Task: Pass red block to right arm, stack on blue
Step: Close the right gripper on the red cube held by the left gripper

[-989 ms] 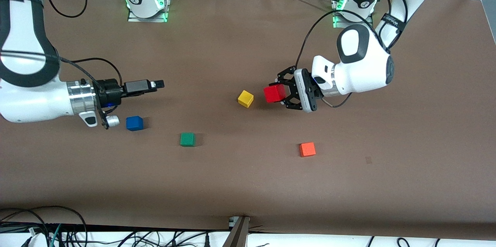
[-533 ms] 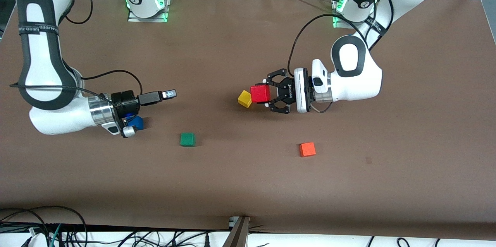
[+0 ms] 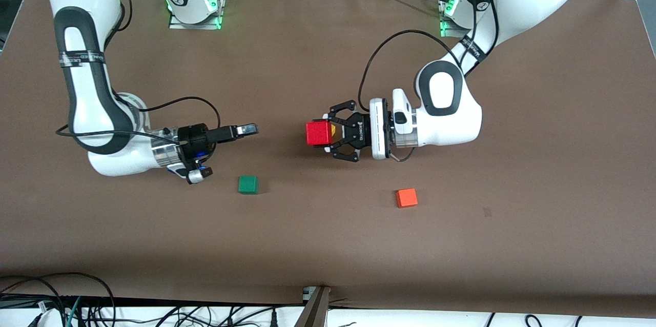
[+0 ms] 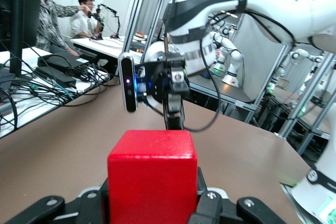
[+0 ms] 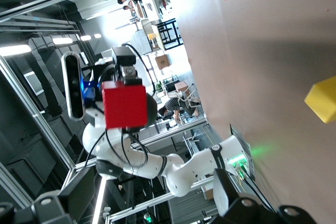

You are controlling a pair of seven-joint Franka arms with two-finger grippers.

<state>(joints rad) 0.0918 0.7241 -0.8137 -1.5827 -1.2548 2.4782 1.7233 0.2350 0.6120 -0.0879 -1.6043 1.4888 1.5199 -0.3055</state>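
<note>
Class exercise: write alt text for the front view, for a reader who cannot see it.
The left gripper holds the red block in the air above the brown table, facing the open right gripper. A green cube and an orange cube lie nearer the camera.

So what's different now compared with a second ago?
The left gripper, shut on the red block, carried it toward the right arm's end, over the yellow cube. The open right gripper came to meet it, and its wrist now hides the blue cube. The green cube and orange cube stayed put.
</note>
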